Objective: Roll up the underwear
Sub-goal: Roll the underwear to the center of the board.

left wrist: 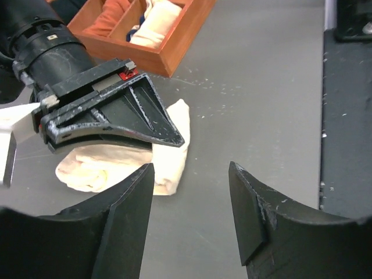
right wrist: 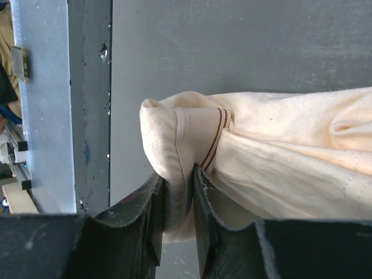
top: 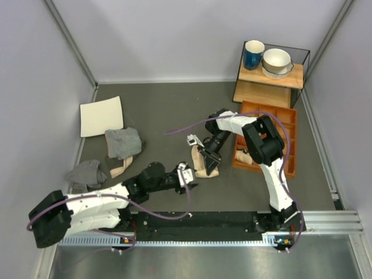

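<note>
The underwear (top: 203, 164) is a pale peach-beige bundle, partly folded, lying on the grey table near the middle. My right gripper (top: 210, 158) is over it and is shut on a fold at its edge. In the right wrist view, cloth with a thin brown stripe (right wrist: 279, 139) is pinched between the jaws (right wrist: 177, 192). My left gripper (top: 189, 178) is open and empty, just to the near left of the bundle. In the left wrist view, the left gripper (left wrist: 192, 195) faces the underwear (left wrist: 116, 165), with the right gripper (left wrist: 116, 116) on top of it.
An orange wooden compartment tray (top: 267, 105) holding cloths lies right of the underwear, and also shows in the left wrist view (left wrist: 174, 52). A shelf behind it carries a blue mug (top: 253, 54) and bowls (top: 276, 61). At left are white paper (top: 102, 116) and grey cloths (top: 123, 142) (top: 86, 173).
</note>
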Robot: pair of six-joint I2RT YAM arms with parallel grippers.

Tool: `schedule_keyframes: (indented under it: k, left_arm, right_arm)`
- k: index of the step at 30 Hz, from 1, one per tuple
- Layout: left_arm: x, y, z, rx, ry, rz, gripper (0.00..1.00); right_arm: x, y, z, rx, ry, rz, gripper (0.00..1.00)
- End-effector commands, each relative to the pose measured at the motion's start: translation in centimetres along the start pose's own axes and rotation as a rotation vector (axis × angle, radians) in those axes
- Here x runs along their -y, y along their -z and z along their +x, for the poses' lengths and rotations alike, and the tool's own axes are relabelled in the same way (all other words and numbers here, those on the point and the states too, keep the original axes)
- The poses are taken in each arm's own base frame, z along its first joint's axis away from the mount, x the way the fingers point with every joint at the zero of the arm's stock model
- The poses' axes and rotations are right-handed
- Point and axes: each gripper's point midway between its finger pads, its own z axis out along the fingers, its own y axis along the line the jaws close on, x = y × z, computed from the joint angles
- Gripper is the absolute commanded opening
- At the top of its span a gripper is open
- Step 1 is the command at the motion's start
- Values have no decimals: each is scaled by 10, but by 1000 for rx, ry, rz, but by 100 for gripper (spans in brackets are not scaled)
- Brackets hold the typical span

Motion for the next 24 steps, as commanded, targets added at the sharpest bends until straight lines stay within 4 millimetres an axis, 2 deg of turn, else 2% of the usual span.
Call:
schedule_keyframes:
  k: [1, 2, 3, 5, 7, 8, 9, 11, 15, 16, 18, 19, 22, 24]
  left_arm:
    - [-16, -22, 5, -140, -140, 27, 61]
    - [-15, -28, 21, -201, -156, 51, 63]
    - [-21, -34, 17, -214, -168, 44, 63]
    - [-20, -40, 35, -286, -179, 71, 63]
    - [-24, -47, 36, -311, -187, 72, 63]
    - [-23, -49, 47, -348, -187, 85, 63]
    - [-27, -52, 45, -351, -190, 75, 63]
    - [-30, -54, 58, -409, -195, 68, 64]
    - [-38, -65, 64, -452, -196, 55, 61]
    - [-37, -66, 71, -477, -190, 59, 56]
    - [-36, -69, 73, -494, -176, 73, 46]
    - [-34, -69, 77, -510, -165, 82, 30]
    - [-27, -69, 77, -510, -134, 117, 0]
    - [-24, -68, 74, -498, -105, 123, 0]
  right_arm:
    - [-9, -3, 13, -55, -82, -43, 24]
    - [-9, -2, 13, -54, -82, -41, 24]
    - [-8, -2, 12, -52, -78, -38, 24]
    - [-8, -1, 11, -48, -76, -30, 24]
    - [-8, -1, 11, -50, -72, -30, 24]
    - [-8, -1, 11, -48, -72, -28, 24]
    - [-8, -1, 10, -47, -69, -26, 25]
    - [-8, -1, 11, -47, -71, -27, 25]
    - [-9, 0, 11, -45, -69, -25, 25]
    - [-9, 0, 10, -42, -65, -23, 25]
    - [-9, 1, 11, -37, -66, -20, 26]
    - [-8, 4, 9, -29, -61, -14, 26]
    - [-6, 9, 6, -16, -55, 11, 28]
    - [-4, 23, -2, 26, -32, 67, 31]
